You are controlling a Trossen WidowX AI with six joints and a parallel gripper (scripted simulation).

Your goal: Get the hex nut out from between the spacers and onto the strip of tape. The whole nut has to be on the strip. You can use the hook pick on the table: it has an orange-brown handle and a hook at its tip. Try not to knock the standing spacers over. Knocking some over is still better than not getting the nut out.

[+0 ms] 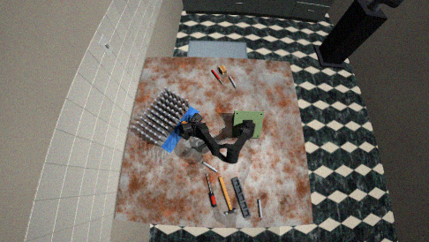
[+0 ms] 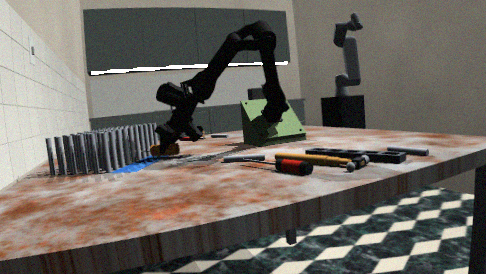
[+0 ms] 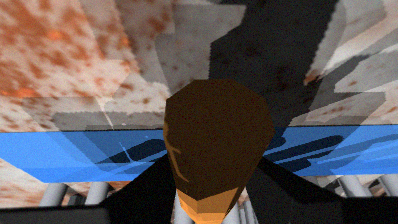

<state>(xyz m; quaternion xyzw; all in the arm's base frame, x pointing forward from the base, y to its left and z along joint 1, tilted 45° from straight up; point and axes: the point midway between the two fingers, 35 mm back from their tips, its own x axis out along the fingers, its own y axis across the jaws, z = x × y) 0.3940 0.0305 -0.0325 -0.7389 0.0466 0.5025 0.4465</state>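
Note:
My gripper is shut on the orange-brown handle of the hook pick, low over the blue strip of tape. The handle also shows in the exterior view, right at the edge of the block of standing grey spacers. In the wrist view the handle fills the middle, the tape runs across behind it, and spacer tops show along the bottom. The pick's hook tip and the hex nut are hidden from me.
A green wedge block holds the arm's base. A red-handled screwdriver, a hammer, a black rail and grey pins lie near the front. Small tools lie at the back.

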